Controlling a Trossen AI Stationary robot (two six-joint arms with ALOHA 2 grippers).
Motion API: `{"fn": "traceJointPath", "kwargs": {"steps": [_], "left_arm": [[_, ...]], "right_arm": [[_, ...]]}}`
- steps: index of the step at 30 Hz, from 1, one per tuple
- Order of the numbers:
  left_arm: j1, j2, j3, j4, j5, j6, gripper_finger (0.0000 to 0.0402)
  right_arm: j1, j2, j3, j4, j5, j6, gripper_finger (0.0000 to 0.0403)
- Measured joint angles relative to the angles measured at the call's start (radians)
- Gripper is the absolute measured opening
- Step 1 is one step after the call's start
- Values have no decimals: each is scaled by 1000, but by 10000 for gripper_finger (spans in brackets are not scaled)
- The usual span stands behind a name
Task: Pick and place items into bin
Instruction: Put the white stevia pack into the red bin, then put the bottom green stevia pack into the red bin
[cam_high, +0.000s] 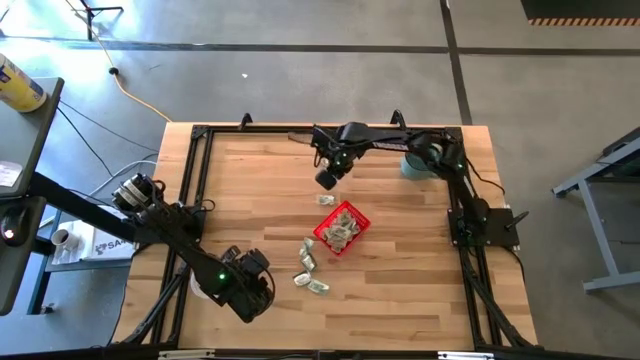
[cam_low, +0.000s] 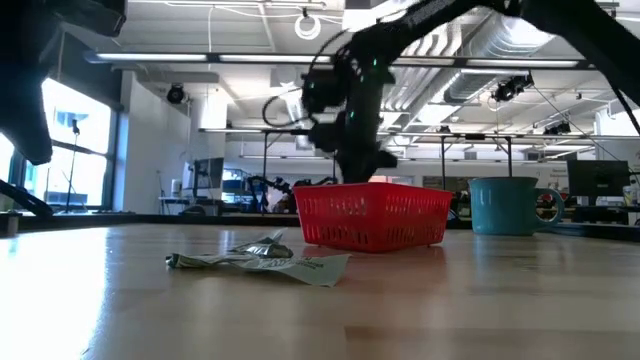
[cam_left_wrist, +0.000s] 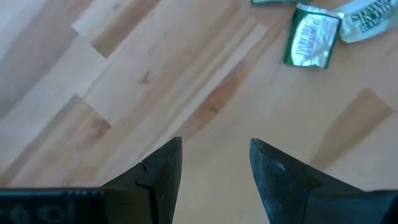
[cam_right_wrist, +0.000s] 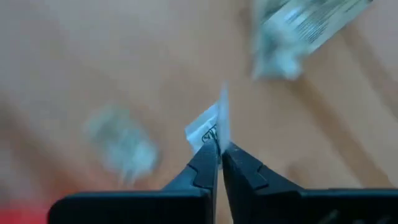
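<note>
- Nearest to the low camera lies a wrinkly packet (cam_low: 262, 262), flat on the wooden surface (cam_low: 480, 300), in front of the red basket (cam_low: 372, 215).
- From above, the red basket (cam_high: 343, 229) stands near the middle of the surface (cam_high: 400, 300), turned a little, and it holds several pale packets (cam_high: 341, 230).
- Four loose packets lie on the surface near the basket, toward the left arm's side: one packet (cam_high: 308, 253) just beside the basket, and three more a bit farther from it.
- One more packet (cam_high: 326, 200) lies on the far side of the basket, near it.
- The right gripper (cam_high: 327, 178) hangs above the surface beyond that packet, on the far side of the basket. Its jaws are closed on a thin white packet piece (cam_right_wrist: 211, 127), which sticks out between the fingertips of the right gripper (cam_right_wrist: 219, 163).
- The left gripper (cam_high: 262, 285) waits on the near side of the basket, beside the loose packets. The wrist view shows the left gripper (cam_left_wrist: 214, 165) with jaws apart and nothing between them, and a green packet (cam_left_wrist: 311, 40) lies ahead of it.
- A teal mug (cam_high: 413, 165) stands well behind the basket, by the right arm.
</note>
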Motion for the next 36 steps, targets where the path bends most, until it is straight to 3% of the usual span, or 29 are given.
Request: {"fn": "traceJointPath", "kwargs": {"steps": [3,7,13,19,28,32,36], "left_arm": [[14,0,0,-1,-24,21,223],[56,0,0,28,-31,121,223],[109,0,0,110,-15,277,223],[165,0,0,203,92,382,223],[272,17,0,316,115,415,223],[312,82,0,391,220,442,223],[313,179,7,482,322,441,223]], "right_arm": [[54,-70,0,-114,-13,-79,3],[144,-159,0,-228,-156,-121,10],[270,-163,-59,-211,-142,-90,3],[334,-163,-176,-164,149,-33,58],[443,-337,-279,-163,388,-31,220],[497,-482,-358,-163,428,25,263],[531,-624,-484,-159,429,134,279]]}}
